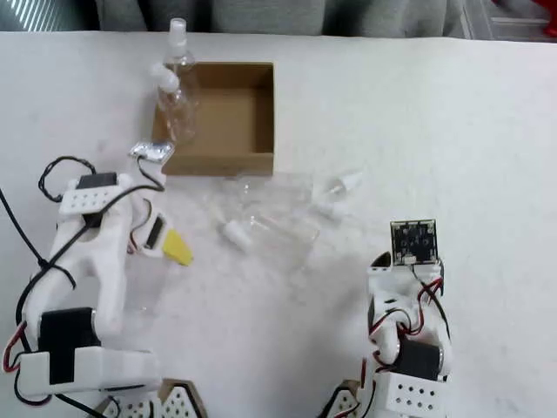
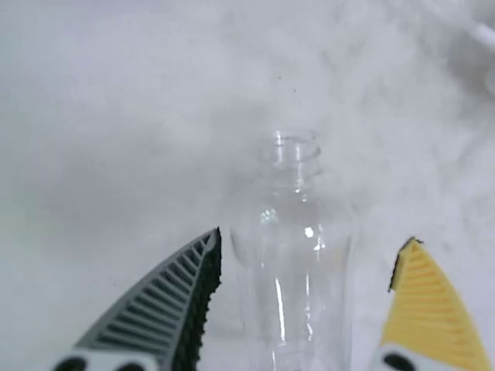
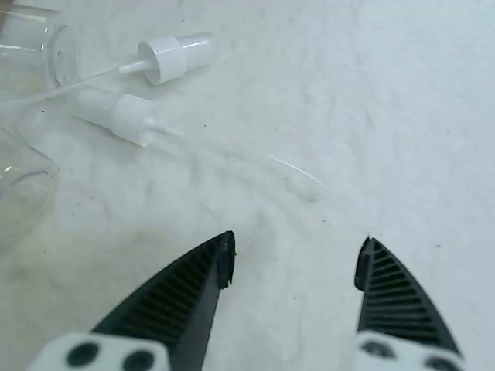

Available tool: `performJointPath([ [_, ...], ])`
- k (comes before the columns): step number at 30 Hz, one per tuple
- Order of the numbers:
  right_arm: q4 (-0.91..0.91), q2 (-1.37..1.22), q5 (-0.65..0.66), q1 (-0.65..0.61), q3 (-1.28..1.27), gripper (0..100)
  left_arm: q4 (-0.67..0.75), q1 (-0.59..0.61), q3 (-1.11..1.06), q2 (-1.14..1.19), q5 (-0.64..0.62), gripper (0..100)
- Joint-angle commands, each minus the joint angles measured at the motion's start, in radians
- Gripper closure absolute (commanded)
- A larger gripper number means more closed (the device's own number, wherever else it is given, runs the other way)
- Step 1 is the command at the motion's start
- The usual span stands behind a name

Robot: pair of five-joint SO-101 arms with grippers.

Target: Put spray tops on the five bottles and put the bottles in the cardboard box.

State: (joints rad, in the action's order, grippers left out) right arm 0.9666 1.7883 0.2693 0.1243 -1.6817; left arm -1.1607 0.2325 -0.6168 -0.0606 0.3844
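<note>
Left hand [image 2: 312, 238]: fingers apart, one grey [image 2: 182, 290] and one yellow [image 2: 425, 301]. An open bottle [image 2: 294, 185] lies between them, its uncapped neck pointing away from the hand. A gap shows on each side between the fingertips and the bottle wall. Contact lower down cannot be determined.

Right hand [image 3: 298, 239]: fingers apart, nothing between them, above bare bench [image 1: 435, 104]. In the high view this arm sits at the near right of the bench and the left arm at the near left.

Box [image 1: 252, 117]: at the far side of the bench, left of the middle, top open. Two capped bottles [image 1: 177, 87] stand at its left wall. Whether they are inside or just outside the wall cannot be determined.

Loose parts: two spray tops [image 3: 174, 56] lie side by side ahead of the right hand, their tubes trailing. In the high view they lie to the right of the box's near corner. A third top [image 1: 233, 233] lies nearer the centre. Clear bare bottles [image 1: 283, 231] lie on their sides on the bench between the box and the two arms. Their outlines overlap, so the count is uncertain.
</note>
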Motion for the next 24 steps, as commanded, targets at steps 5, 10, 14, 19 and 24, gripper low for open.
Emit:
performJointPath([
  [5, 0.007, 0.004, 0.014, -0.002, -0.009, 76.5, 0.118, 0.001, -0.018, -0.001, 0.031, 70],
  [10, 0.007, 0.004, 0.014, -0.002, -0.009, 76.5, 0.169, -0.022, -0.086, -0.001, 0.083, 70],
  [14, 0.007, 0.004, 0.014, -0.002, -0.009, 76.5, 0.169, -0.025, -0.091, -0.001, 0.094, 70],
  [19, 0.007, 0.004, 0.014, -0.002, -0.009, 76.5, 0.169, -0.027, -0.091, -0.001, 0.097, 70],
  [24, 0.007, 0.004, 0.014, -0.001, -0.009, 76.5, 0.167, -0.047, -0.092, 0.001, 0.092, 65],
])
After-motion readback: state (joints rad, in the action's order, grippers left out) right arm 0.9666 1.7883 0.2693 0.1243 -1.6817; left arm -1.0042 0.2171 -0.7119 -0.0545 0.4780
